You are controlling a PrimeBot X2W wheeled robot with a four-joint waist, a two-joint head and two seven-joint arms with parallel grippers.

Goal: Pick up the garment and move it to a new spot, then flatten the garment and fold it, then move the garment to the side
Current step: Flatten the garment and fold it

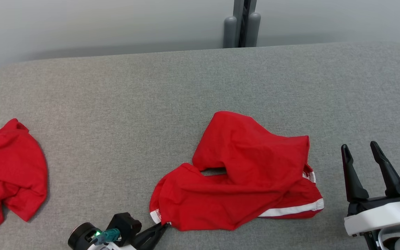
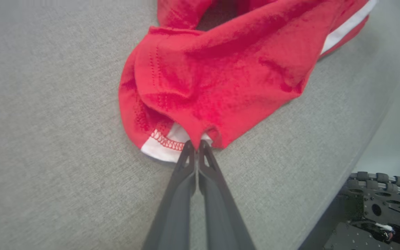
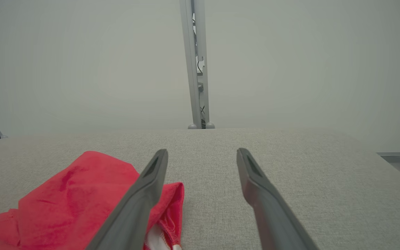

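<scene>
Grey woven cloth covers the table (image 1: 200,80), which is seen across the full width of the head view. At the far left a second red garment (image 1: 10,173) is noted, crumpled, with white stripes at its lower left. It is cut by the frame edge and lies well apart from everything else.

Further right, at the near edge, the left gripper (image 1: 163,227) is recorded low over the table, pointing up and to the right. In the left wrist view its two dark fingers (image 2: 182,180) are seen pressed together at the tips. A fold of red cloth at the near left corner of the garment (image 1: 252,173) is pinched between the tips, just beside a white hem band (image 2: 163,147) with red stitching.

The garment is located near the middle of the table, slightly right of centre and toward the near edge. It is crumpled: an upper flap is folded over a lower layer, and a small patch of grey table is visible between them. A white stripe (image 1: 290,210) is seen along its lower right edge.

At the far right the right gripper (image 1: 359,146) is positioned beside the garment, apart from it. Its fingers are spread wide, and bare table is seen between them in the right wrist view. Behind the table a grey post (image 1: 240,24) is seen against a pale wall (image 1: 82,24).
</scene>
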